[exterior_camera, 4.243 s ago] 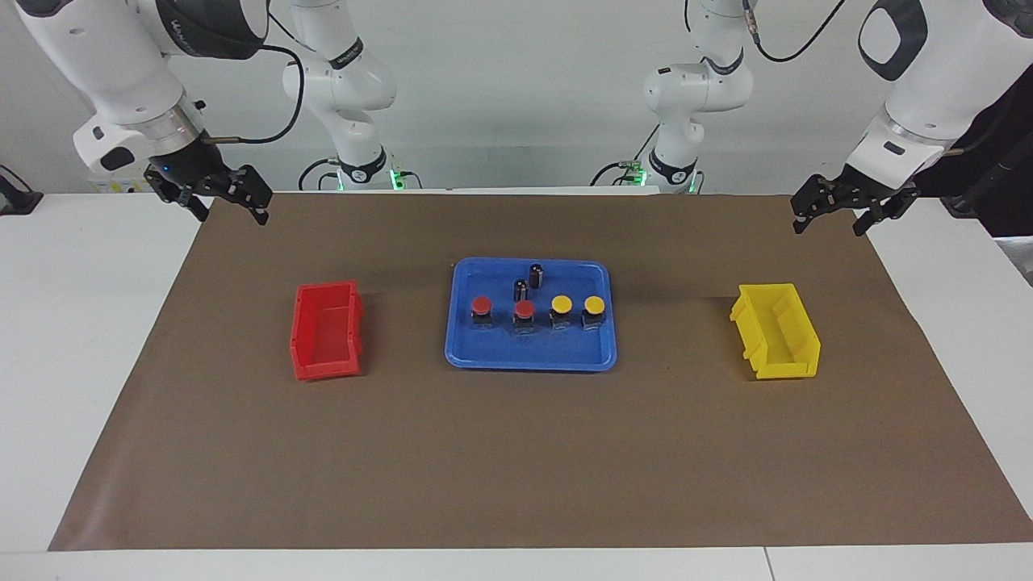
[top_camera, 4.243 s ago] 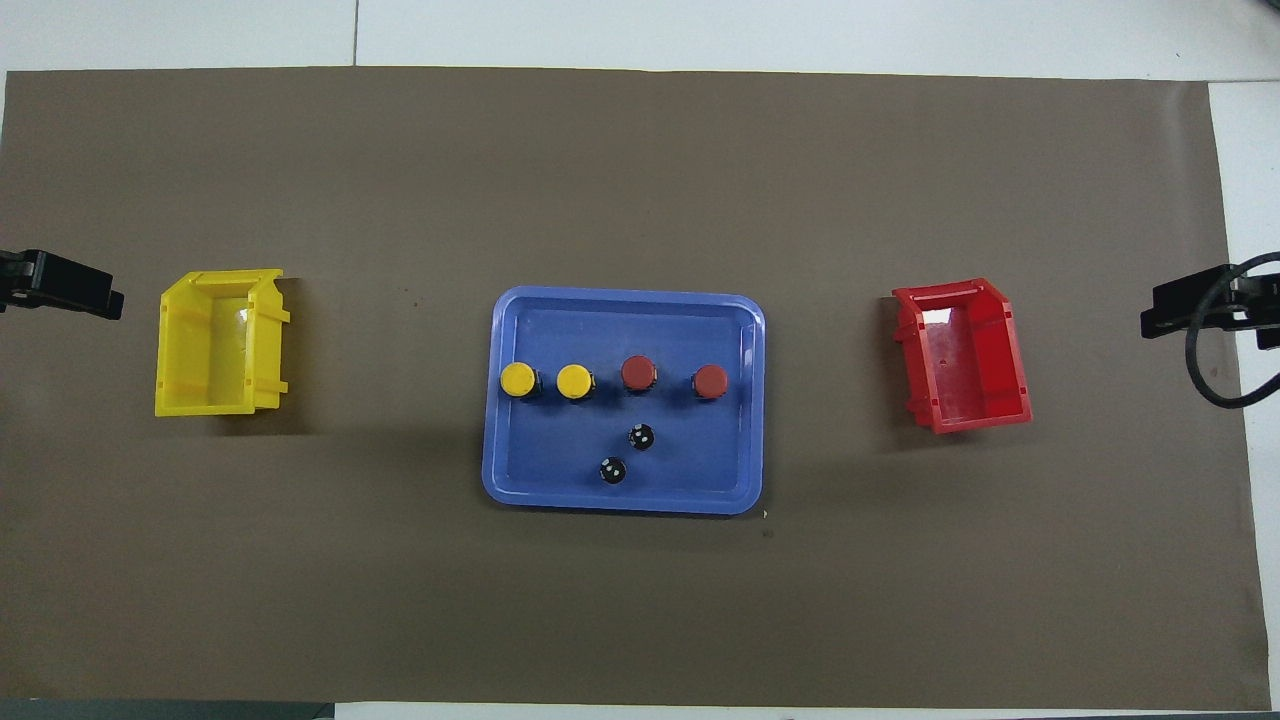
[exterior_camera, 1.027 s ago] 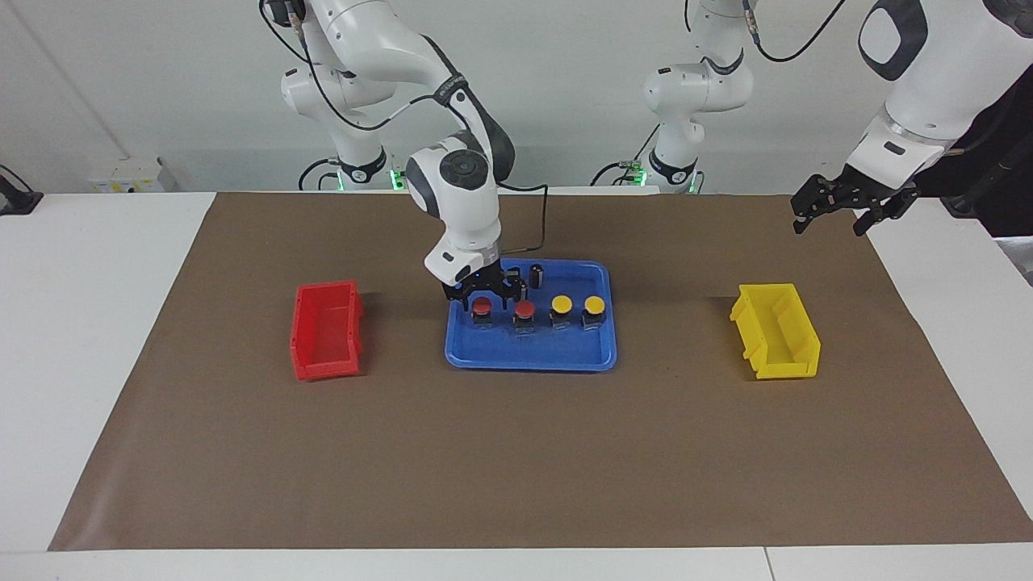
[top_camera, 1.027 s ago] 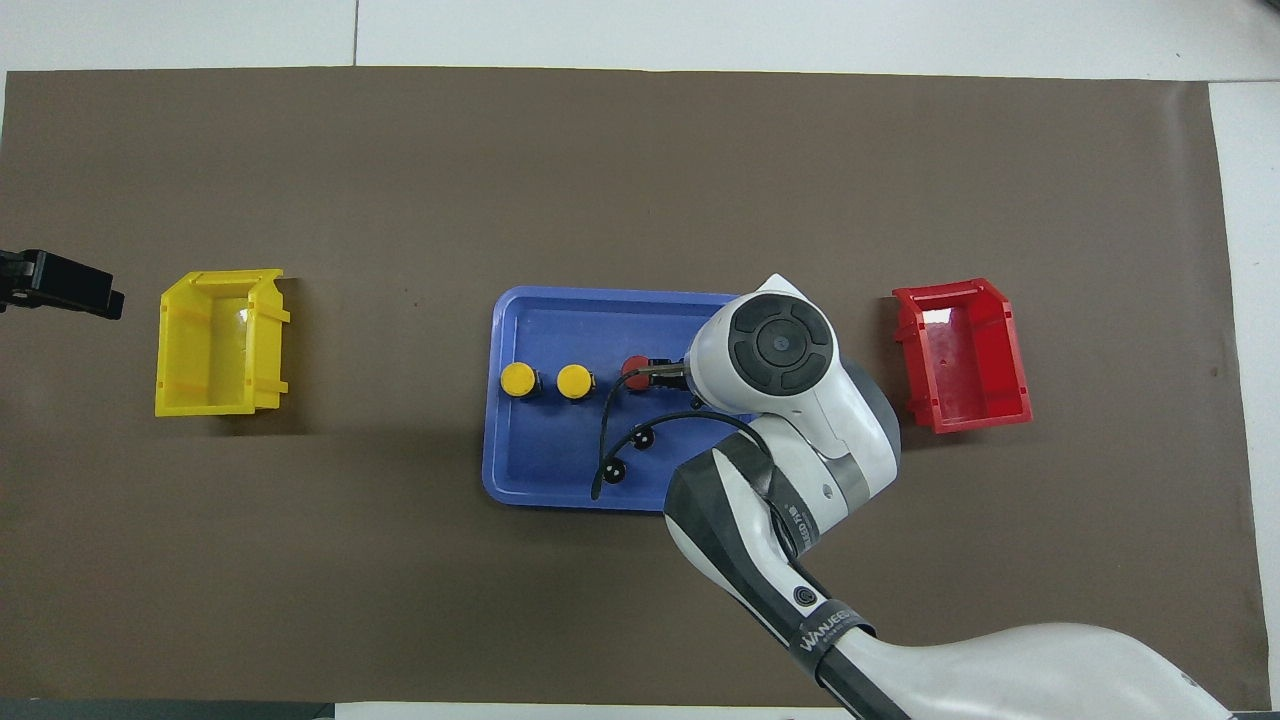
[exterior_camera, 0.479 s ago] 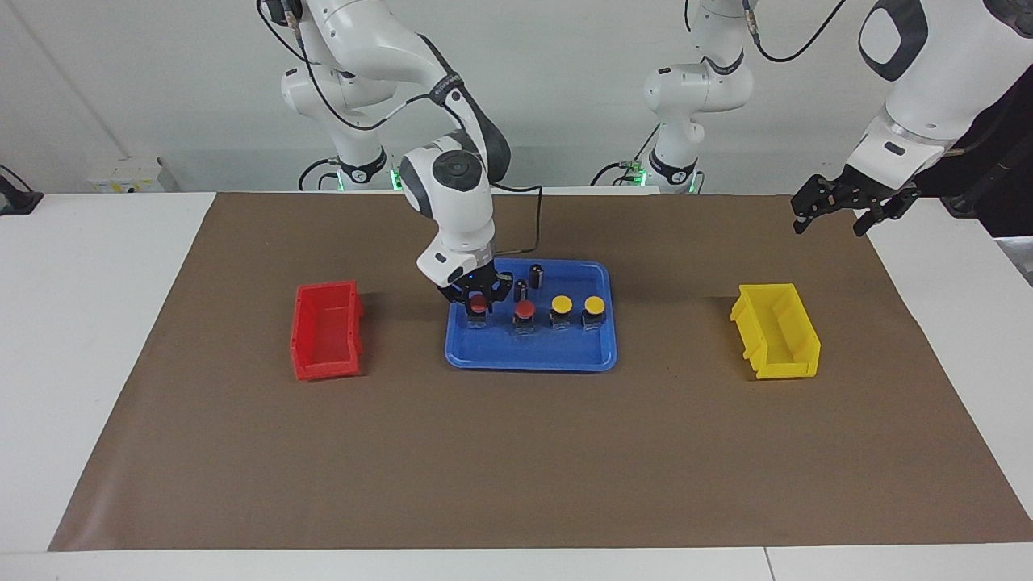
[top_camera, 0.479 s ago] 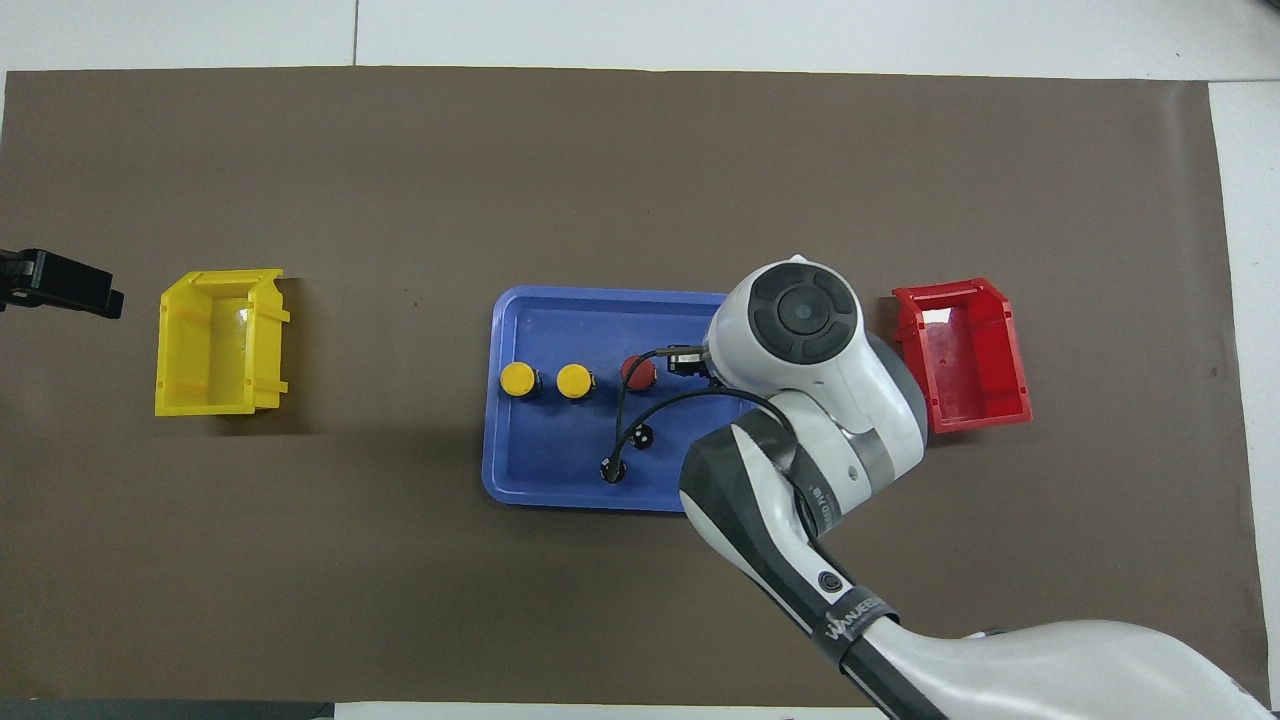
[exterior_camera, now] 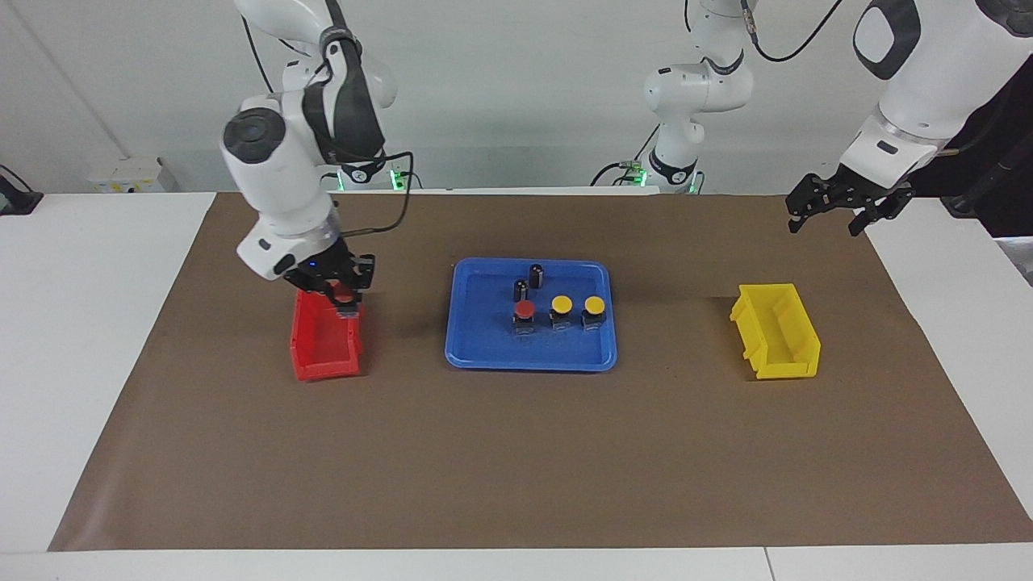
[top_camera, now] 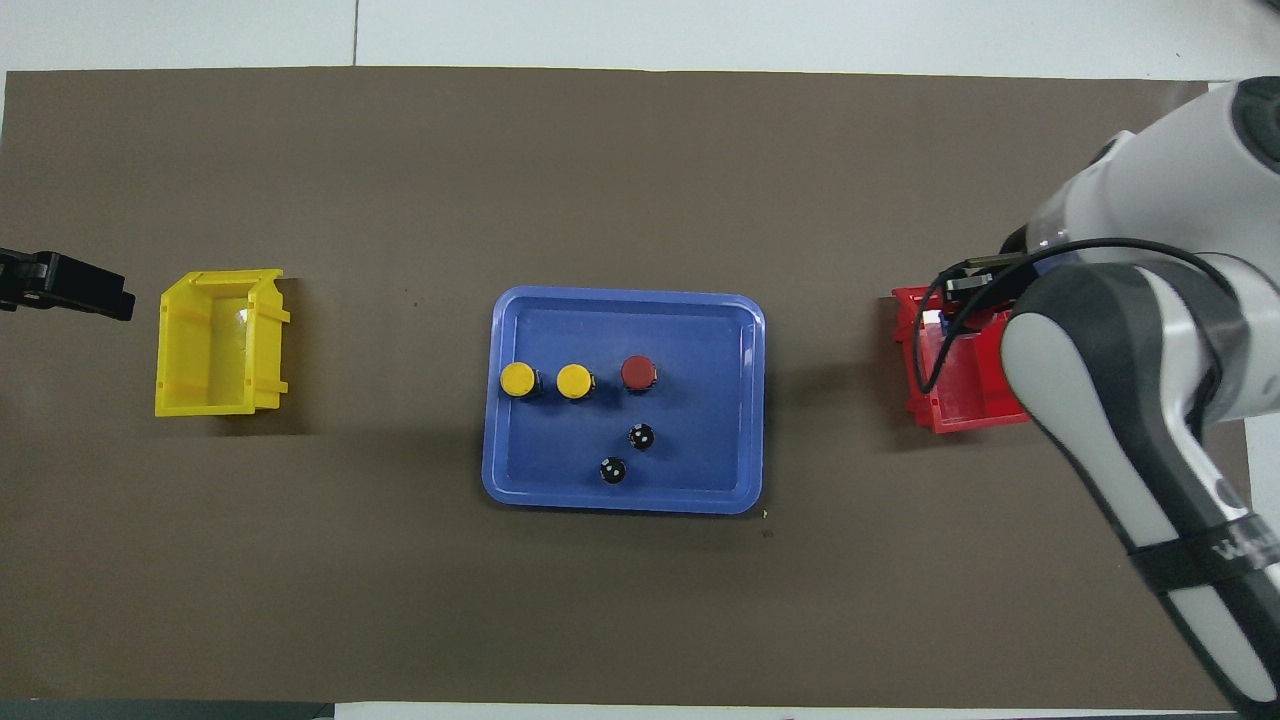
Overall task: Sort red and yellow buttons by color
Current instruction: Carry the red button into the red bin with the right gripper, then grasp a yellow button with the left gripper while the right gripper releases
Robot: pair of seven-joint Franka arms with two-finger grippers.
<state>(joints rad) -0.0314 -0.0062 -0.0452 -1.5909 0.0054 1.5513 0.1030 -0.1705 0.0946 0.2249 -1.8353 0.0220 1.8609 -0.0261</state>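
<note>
I see the brown-covered worktop (exterior_camera: 516, 452) carrying a blue tray (exterior_camera: 484, 351) mid-way, a red bin (exterior_camera: 319, 359) toward the right arm's end and a yellow bin (exterior_camera: 779, 355) toward the left arm's. My right gripper (exterior_camera: 345, 300) hangs over the red bin, pinching one red button (exterior_camera: 347, 302). The other red button (exterior_camera: 524, 315) and two yellow buttons (exterior_camera: 578, 310) sit in the tray beside two dark cylinders (exterior_camera: 529, 281); the left gripper (exterior_camera: 831, 214) waits spread over the worktop's edge.

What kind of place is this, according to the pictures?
Probably a robotics lab set up for a sorting test. Two white arms stand at a table under a brown mat. The right gripper holds a red button over a red bin; the left gripper waits.
</note>
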